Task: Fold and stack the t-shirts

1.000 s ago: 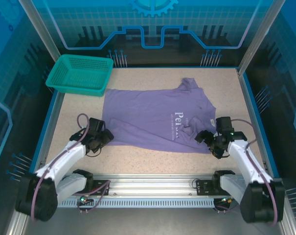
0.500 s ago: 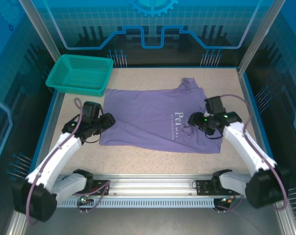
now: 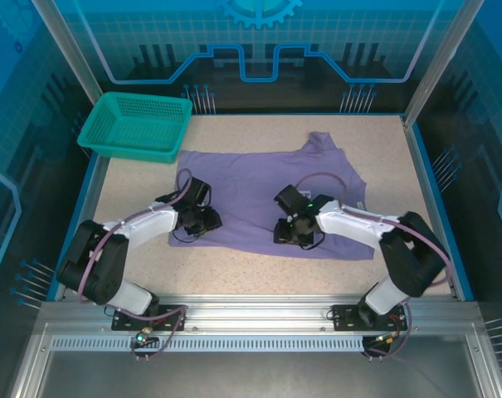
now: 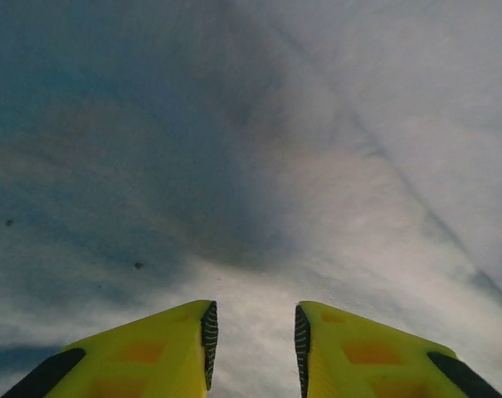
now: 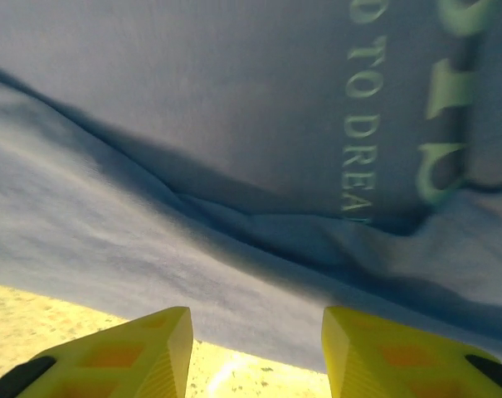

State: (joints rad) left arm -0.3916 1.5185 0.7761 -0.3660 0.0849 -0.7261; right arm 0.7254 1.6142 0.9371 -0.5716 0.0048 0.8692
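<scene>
The left gripper (image 4: 255,336) has its yellow fingers (image 4: 163,352) parted by a narrow gap. The ribbed inner pads are bare, and the lavender t-shirt (image 3: 251,186) lies close beneath them. No fold can be seen pinched between them. The right gripper (image 5: 257,340) stands wider open and holds nothing. In the right wrist view, the shirt's near edge and a strip of the speckled table (image 5: 35,319) show between its fingers (image 5: 143,352). The pale lettering (image 5: 363,116) runs across the cloth just beyond.

In the top view the left arm lies low, its forearm reaching rightward. Its gripper (image 3: 202,220) is over the shirt's near-left corner. The right arm is bent sharply at the elbow, and its forearm stretches leftward across the shirt's lower part. Its gripper (image 3: 290,232) is at the near edge, around the middle.

The t-shirt is spread flat, sideways on the table (image 3: 234,265), with mild creases. One sleeve points toward the far side. A teal mesh basket (image 3: 138,124) sits at the far-left corner, just beside the shirt.
</scene>
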